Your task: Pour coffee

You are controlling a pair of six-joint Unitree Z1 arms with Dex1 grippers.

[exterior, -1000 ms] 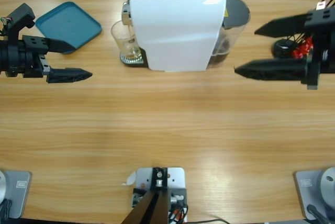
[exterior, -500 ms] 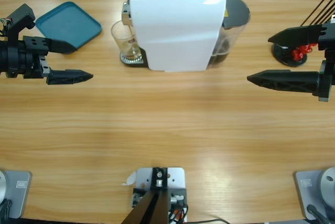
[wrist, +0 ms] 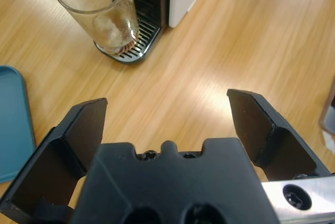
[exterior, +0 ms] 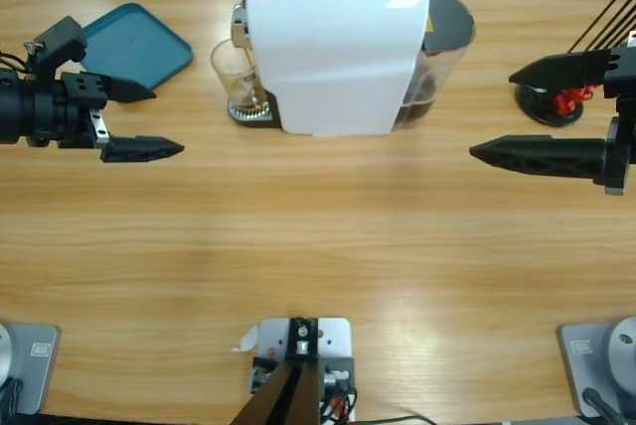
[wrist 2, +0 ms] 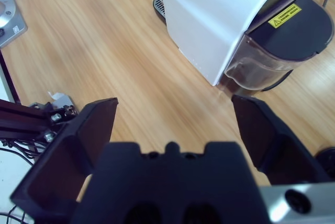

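While the clear glass [exterior: 238, 75] stands on the white coffee machine's [exterior: 333, 48] drip tray, both hands flank it over the desk [exterior: 318, 236], apart. Left wrist view: left hand [wrist: 167, 116] spread, glass ahead. Right wrist view: right hand [wrist 2: 175, 122] spread, facing the machine.

glass [exterior: 238, 77] left of machine [exterior: 333, 53] | tray [exterior: 129, 48] further left

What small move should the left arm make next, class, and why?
Probably ease the left gripper forward toward the glass. The gripper is open and empty, and the glass stands ahead on the drip tray of the coffee machine, untouched.
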